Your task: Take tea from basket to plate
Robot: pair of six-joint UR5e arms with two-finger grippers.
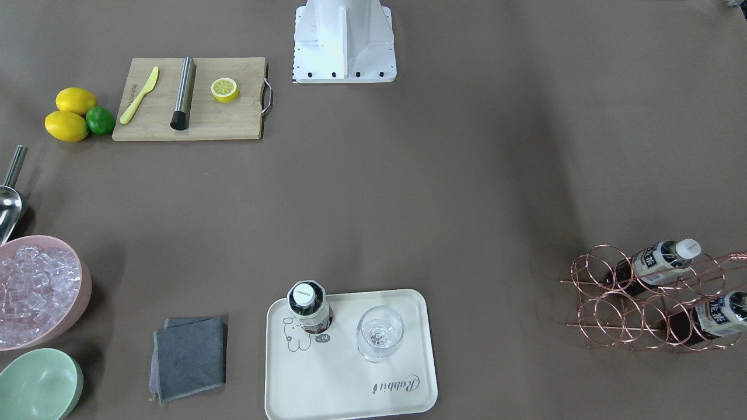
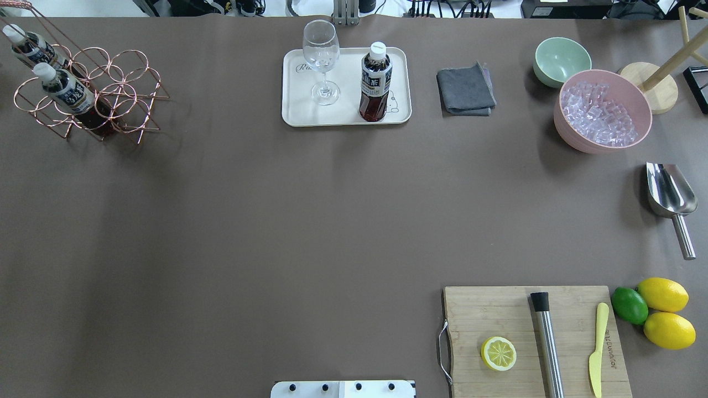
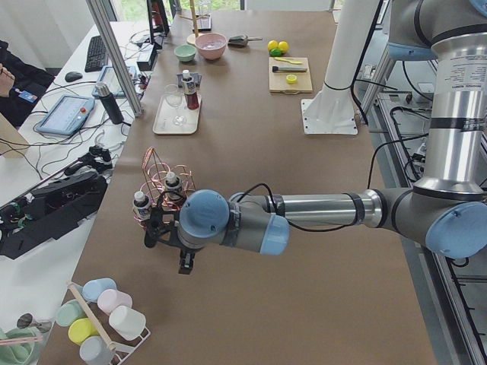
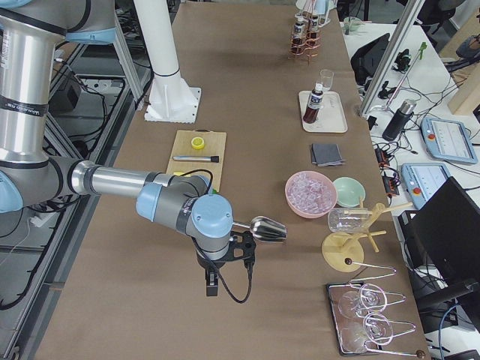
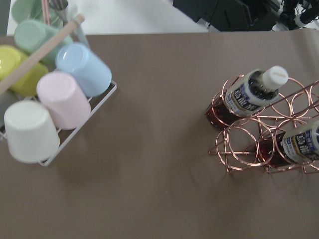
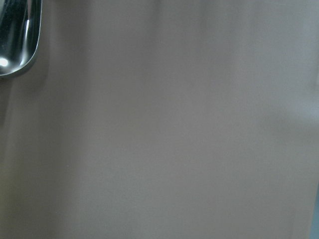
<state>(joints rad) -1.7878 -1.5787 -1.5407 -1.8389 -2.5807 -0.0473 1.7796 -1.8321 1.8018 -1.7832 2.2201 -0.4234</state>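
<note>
One tea bottle (image 1: 308, 306) stands upright on the cream plate (image 1: 338, 379), beside a wine glass (image 1: 380, 332); it also shows in the overhead view (image 2: 376, 83) on the plate (image 2: 343, 116). Two more tea bottles (image 2: 69, 94) (image 2: 33, 47) lie in the copper wire basket (image 2: 127, 77) at the table's far left corner. The left wrist view shows the basket (image 5: 244, 144) with both bottles (image 5: 251, 92). My left gripper (image 3: 185, 262) hangs near the basket, apart from it. My right gripper (image 4: 212, 283) hangs near the metal scoop (image 4: 268, 229). I cannot tell if either is open or shut.
A grey cloth (image 2: 466, 90), a green bowl (image 2: 561, 61) and a pink bowl of ice (image 2: 602, 110) lie right of the plate. A cutting board (image 2: 531, 342) holds a lemon half, a steel muddler and a yellow knife. A rack of cups (image 5: 55, 99) stands left of the basket.
</note>
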